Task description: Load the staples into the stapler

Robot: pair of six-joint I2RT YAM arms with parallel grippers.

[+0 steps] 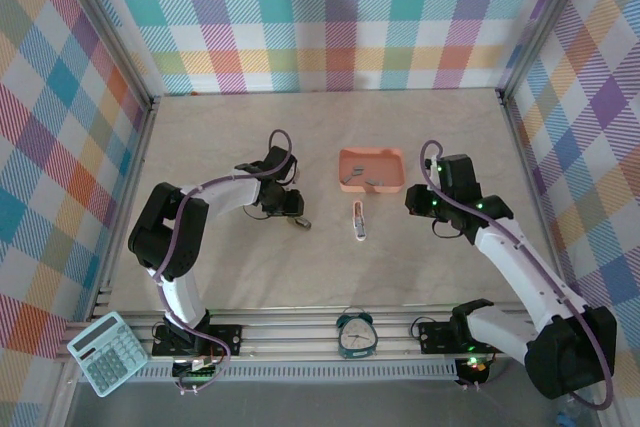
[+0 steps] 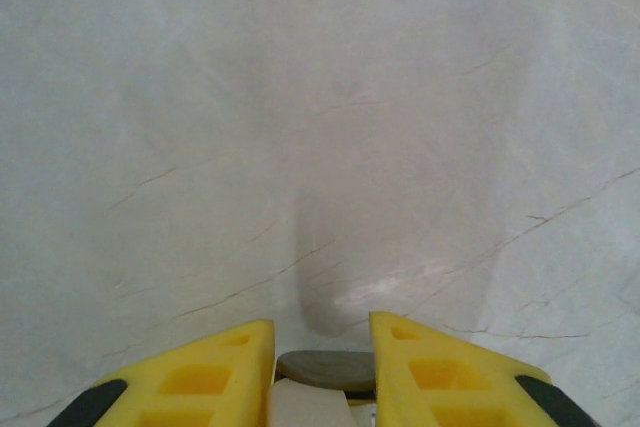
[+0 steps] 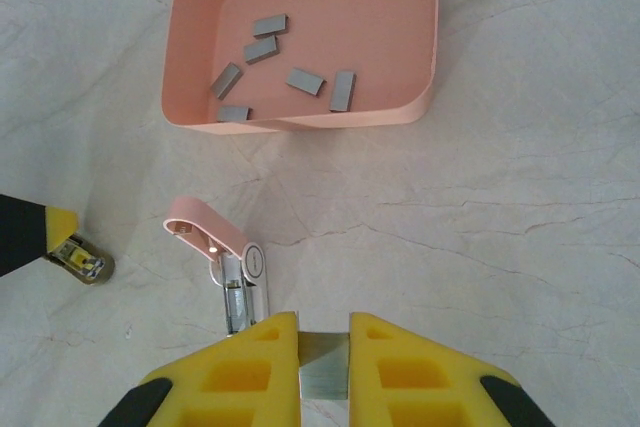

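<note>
A pink stapler (image 1: 360,220) (image 3: 235,272) lies hinged open on the table, just below the pink tray (image 1: 345,172) (image 3: 300,122). Several grey strips of staples (image 3: 303,80) lie loose in that tray. My right gripper (image 1: 414,203) (image 3: 323,322) is right of the pink stapler, shut on one grey strip of staples (image 3: 323,372). My left gripper (image 1: 292,214) (image 2: 322,332) is left of the pink stapler, its yellow fingers closed against a small grey stapler (image 2: 325,367) (image 3: 83,263) on the table.
A teal alarm clock (image 1: 355,335) stands on the front rail between the arm bases. A calculator (image 1: 107,352) lies at the front left corner. Plaid walls enclose the table on three sides.
</note>
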